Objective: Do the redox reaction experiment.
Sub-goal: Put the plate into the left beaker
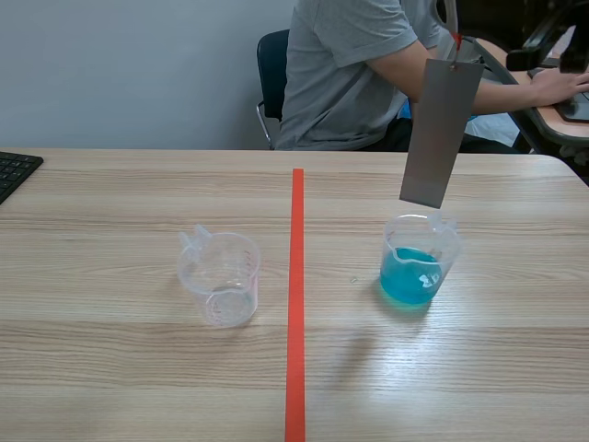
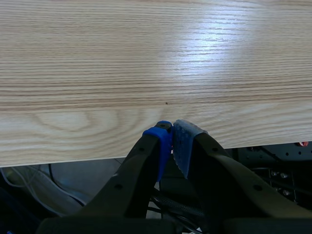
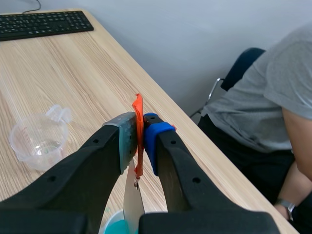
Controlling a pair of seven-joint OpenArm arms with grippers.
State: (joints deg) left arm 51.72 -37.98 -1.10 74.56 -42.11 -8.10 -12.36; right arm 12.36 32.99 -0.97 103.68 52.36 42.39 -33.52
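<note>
A grey metal strip (image 1: pixel 442 133) hangs by an orange-red tape tab (image 1: pixel 456 39) just above a clear beaker of blue liquid (image 1: pixel 417 261) on the table's right half. In the right wrist view my right gripper (image 3: pixel 139 130) is shut on the orange-red tab (image 3: pixel 138 126), with the strip (image 3: pixel 132 201) dangling below it toward the blue liquid (image 3: pixel 115 228). An empty clear beaker (image 1: pixel 220 275) stands left of the red line; the same empty beaker (image 3: pixel 38 139) shows beside my right gripper. My left gripper (image 2: pixel 171 139) is shut on nothing, over the table's near edge.
A person in a grey shirt (image 1: pixel 354 69) sits across the table at the back right, hand at another desk. A black keyboard (image 1: pixel 14 172) lies at the far left edge. A red tape line (image 1: pixel 296 295) runs down the table's middle.
</note>
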